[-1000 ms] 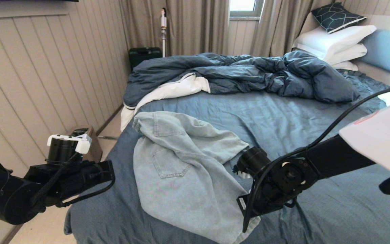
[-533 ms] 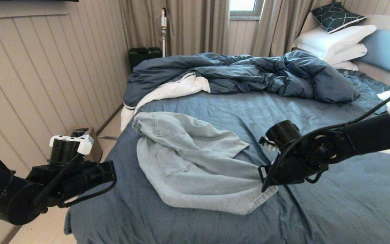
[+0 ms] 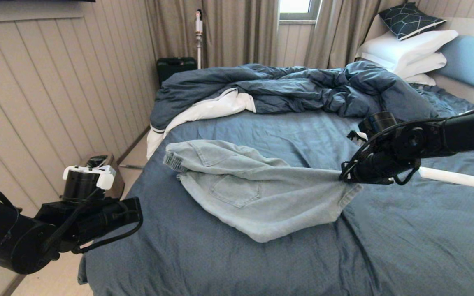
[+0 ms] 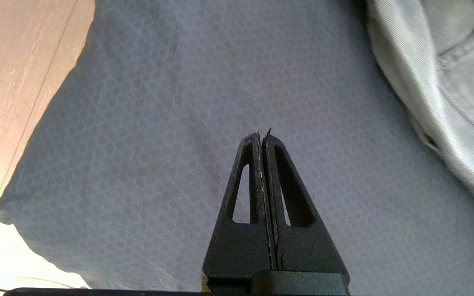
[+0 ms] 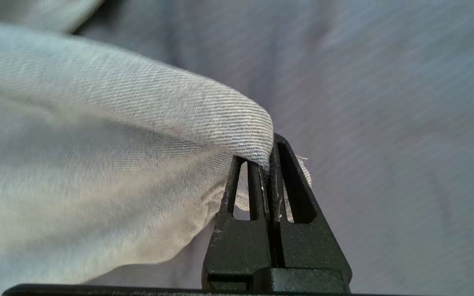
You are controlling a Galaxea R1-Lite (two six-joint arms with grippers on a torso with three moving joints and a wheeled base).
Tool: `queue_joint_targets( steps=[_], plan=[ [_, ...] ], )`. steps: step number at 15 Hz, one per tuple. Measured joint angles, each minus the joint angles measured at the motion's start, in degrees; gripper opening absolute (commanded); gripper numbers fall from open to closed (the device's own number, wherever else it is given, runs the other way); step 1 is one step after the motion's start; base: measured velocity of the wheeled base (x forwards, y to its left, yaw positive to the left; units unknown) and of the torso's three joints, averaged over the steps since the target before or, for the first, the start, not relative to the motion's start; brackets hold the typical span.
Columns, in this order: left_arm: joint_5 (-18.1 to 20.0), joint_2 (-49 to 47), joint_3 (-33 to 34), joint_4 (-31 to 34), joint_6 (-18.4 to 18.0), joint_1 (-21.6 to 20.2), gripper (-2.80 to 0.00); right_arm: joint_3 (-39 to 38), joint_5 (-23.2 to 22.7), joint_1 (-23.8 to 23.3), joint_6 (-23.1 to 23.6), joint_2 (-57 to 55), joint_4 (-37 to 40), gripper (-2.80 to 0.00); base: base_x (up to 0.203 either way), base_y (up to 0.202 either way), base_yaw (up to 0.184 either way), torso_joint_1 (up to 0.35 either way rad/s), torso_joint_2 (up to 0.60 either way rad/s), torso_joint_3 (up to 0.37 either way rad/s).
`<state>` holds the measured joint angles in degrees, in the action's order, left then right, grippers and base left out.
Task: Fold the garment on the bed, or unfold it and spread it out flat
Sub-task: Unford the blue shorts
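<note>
Nearest, at the lower left of the head view, the left gripper (image 3: 132,209) hangs over the near left corner of the bed (image 3: 220,263), beside the pale floor; its wrist view shows the 2 black fingers (image 4: 280,181) pressed flat together with nothing between them, above bare slate-blue sheet, the edge of the garment (image 4: 447,82) off to the upper right of that frame. Further in, at the centre of the head view, the garment (image 3: 257,193) lies on the sheet as pale denim, a patch pocket facing up, its gathered waistband bunched at the left end and its right end drawn out into a taut ridge; that ridge runs to the right gripper (image 3: 344,177), at centre right of the frame, which is clamped on a fold of the cloth and holds it lifted off the sheet; the right wrist view shows the twill pinched between the closed fingers (image 5: 257,185), the fabric draping away to the left of that frame. Beyond, across the upper middle, a dark blue duvet (image 3: 303,88) with white lining is heaped; at the upper right, 3 white pillows (image 3: 410,53) are stacked under a dark patterned cushion (image 3: 410,18), against a light blue headboard (image 3: 471,61).
</note>
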<state>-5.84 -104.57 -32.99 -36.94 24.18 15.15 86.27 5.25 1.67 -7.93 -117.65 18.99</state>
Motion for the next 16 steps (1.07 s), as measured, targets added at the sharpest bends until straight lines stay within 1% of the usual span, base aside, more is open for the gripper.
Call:
queue_joint_targets(
  steps=[4, 7, 12, 14, 16],
  plan=[
    [0.0, -0.5, 0.0, 0.0, -0.1, 0.1, -2.80, 8.4, 0.1, -6.4, 0.1, -5.2, 4.8, -2.80, 0.000, 0.000, 0.000, 0.000, 0.00, 0.000],
    [-0.2, -0.9, 0.0, 0.0, -0.1, 0.4, -2.80, 12.0, 0.0, -9.0, 0.1, -8.4, 9.3, -2.80, 0.000, 0.000, 0.000, 0.000, 0.00, 0.000],
    [-0.3, -1.4, 0.0, 0.0, -0.1, 0.9, -2.80, 11.7, -0.5, -9.3, -0.1, -7.7, 9.8, -2.80, 0.000, 0.000, 0.000, 0.000, 0.00, 0.000],
    [-0.3, -1.4, 0.1, 0.0, 0.0, 1.0, -2.80, 10.3, -1.1, -9.5, 0.1, -5.6, 9.8, -2.80, 0.000, 0.000, 0.000, 0.000, 0.00, 0.000],
    [-0.4, -1.4, 0.3, -0.1, 0.0, 1.3, -2.80, 8.3, -1.8, -9.7, 1.2, -3.9, 9.8, -2.80, 0.000, 0.000, 0.000, 0.000, 0.00, 0.000]
  ],
)
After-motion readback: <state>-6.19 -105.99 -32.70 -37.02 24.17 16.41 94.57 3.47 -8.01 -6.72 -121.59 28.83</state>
